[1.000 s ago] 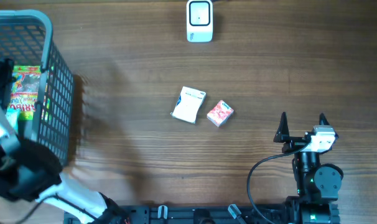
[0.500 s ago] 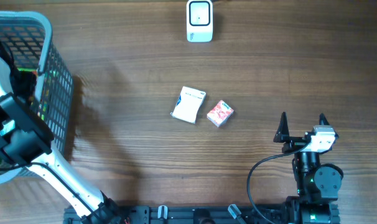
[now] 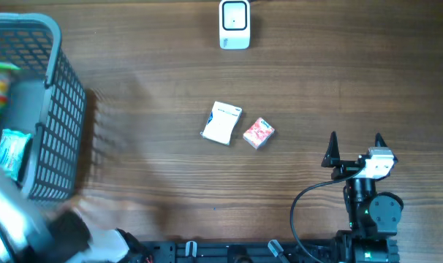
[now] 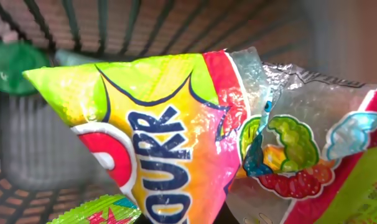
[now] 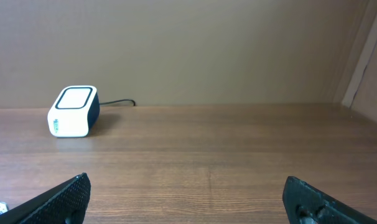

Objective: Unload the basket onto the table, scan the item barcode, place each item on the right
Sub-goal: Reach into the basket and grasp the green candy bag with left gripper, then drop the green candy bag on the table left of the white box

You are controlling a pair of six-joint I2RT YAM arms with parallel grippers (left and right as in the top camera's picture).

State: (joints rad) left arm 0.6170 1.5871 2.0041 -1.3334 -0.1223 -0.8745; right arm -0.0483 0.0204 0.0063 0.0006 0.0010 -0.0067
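A bright candy bag (image 4: 157, 137) printed "SOUR" fills the left wrist view, inside the grey basket (image 3: 64, 95). Its lower corner narrows to a point at the bottom middle of that view, where my left gripper is shut on it; the fingers are hidden behind the bag. From overhead my left arm (image 3: 20, 117) is a grey blur reaching into the basket. The white scanner (image 3: 235, 24) stands at the table's far edge, also in the right wrist view (image 5: 73, 111). My right gripper (image 3: 354, 142) rests open near the front right, holding nothing.
A white box (image 3: 221, 123) and a small pink-red box (image 3: 259, 134) lie mid-table. In the basket there are also a teal packet (image 3: 9, 153) and a green round thing (image 4: 8, 65).
My left gripper has gone from open to shut on the candy bag. The left arm has shifted inside the basket and now blurs. The right arm has not moved.
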